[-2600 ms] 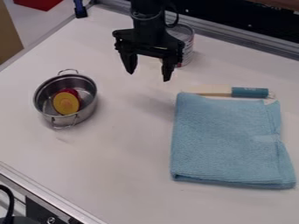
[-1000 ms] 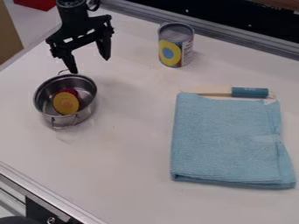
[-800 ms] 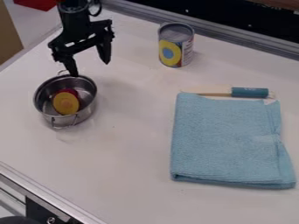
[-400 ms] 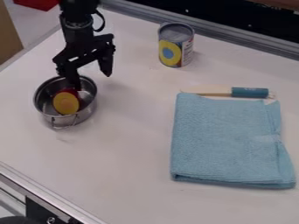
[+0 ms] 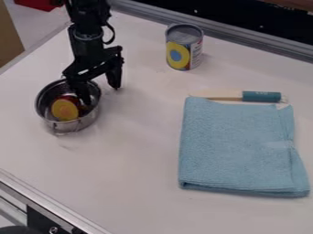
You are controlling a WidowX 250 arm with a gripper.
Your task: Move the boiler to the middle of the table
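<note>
My gripper [image 5: 101, 95] is at the upper left, low over the steel pot's right rear rim. It stands open, with one finger down inside the pot and the other outside, beyond its right side. The boiler is a small metal pot [image 5: 85, 122] with wire handles, upright on the white table [image 5: 137, 160]. Inside it lies a round yellow and red piece [image 5: 65, 109], close to the inner finger. The pot's rear handle is hidden behind the gripper.
A tin can [image 5: 184, 47] with a yellow and blue label stands near the back edge. On the right lies a folded blue cloth [image 5: 241, 146], and just behind it a blue-and-cream handled tool [image 5: 261, 96].
From the back middle, my gripper has moved left to the pot, then down so that one finger is inside it. The round piece has shifted slightly left; the pot looks unmoved.
</note>
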